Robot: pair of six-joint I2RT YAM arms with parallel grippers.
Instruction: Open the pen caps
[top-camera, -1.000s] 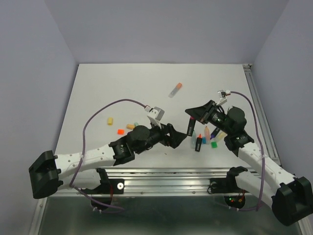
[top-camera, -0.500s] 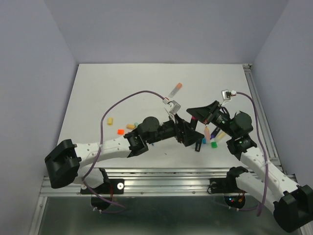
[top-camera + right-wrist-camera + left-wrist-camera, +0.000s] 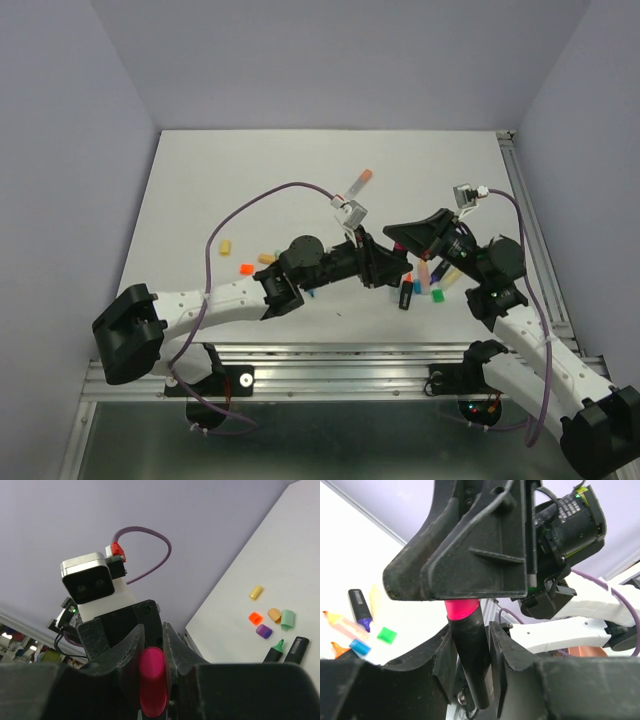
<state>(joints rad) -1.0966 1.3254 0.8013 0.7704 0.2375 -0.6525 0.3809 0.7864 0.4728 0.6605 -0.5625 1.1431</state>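
A black pen point(image 3: 472, 655) with a pink cap point(image 3: 461, 609) hangs above the table between both grippers. My left gripper point(image 3: 470, 652) is shut on the black barrel, one finger on each side. My right gripper point(image 3: 152, 640) is shut on the pink cap point(image 3: 152, 680) at the pen's other end. From above, the left gripper point(image 3: 387, 267) and right gripper point(image 3: 392, 236) meet tip to tip over the near-right table. Loose caps lie on the table: yellow point(image 3: 226, 245), orange point(image 3: 246, 268) and peach point(image 3: 267, 258).
Uncapped pens and caps, one a green cap point(image 3: 437, 294), lie clustered under the right gripper. A clear pen with an orange tip point(image 3: 359, 183) lies farther back. A black pen with a purple tip point(image 3: 359, 607) shows at the left wrist view's left. A metal rail point(image 3: 530, 230) edges the table's right side.
My left arm swung right to the pen held by the right gripper, and its jaws went from wide open to shut on the barrel. The right gripper rose slightly.
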